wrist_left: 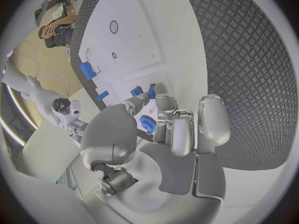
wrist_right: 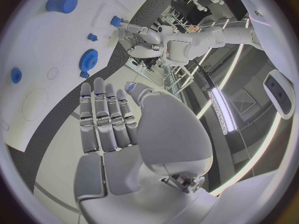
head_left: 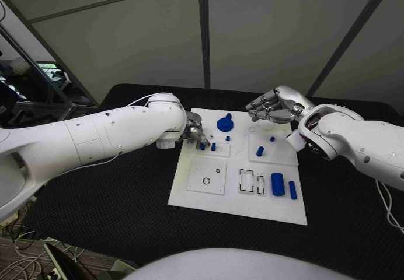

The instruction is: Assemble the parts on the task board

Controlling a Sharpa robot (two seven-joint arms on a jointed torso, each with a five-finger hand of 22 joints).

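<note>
The white task board (head_left: 240, 201) lies mid-table. A blue gear (head_left: 225, 123) sits near its far edge, with two short blue pegs (head_left: 202, 146) (head_left: 213, 147) standing in front of it. My left hand (head_left: 195, 133) hovers over the board's far left part with fingers bent and thumb apart, fingertips just above those pegs (wrist_left: 151, 91); the gear (wrist_left: 147, 123) shows between thumb and fingers, untouched. My right hand (head_left: 274, 107) is raised over the far right corner. Nothing shows pinched between its thumb and nearest finger.
More blue parts lie on the board: a peg (head_left: 260, 151), a small stud (head_left: 272, 139), a thick cylinder (head_left: 278, 184) and a thin one (head_left: 293, 189) near rectangular slots (head_left: 246, 179). A round hole (head_left: 206, 181) marks the near left plate. Black table (head_left: 101, 198) surrounds the board.
</note>
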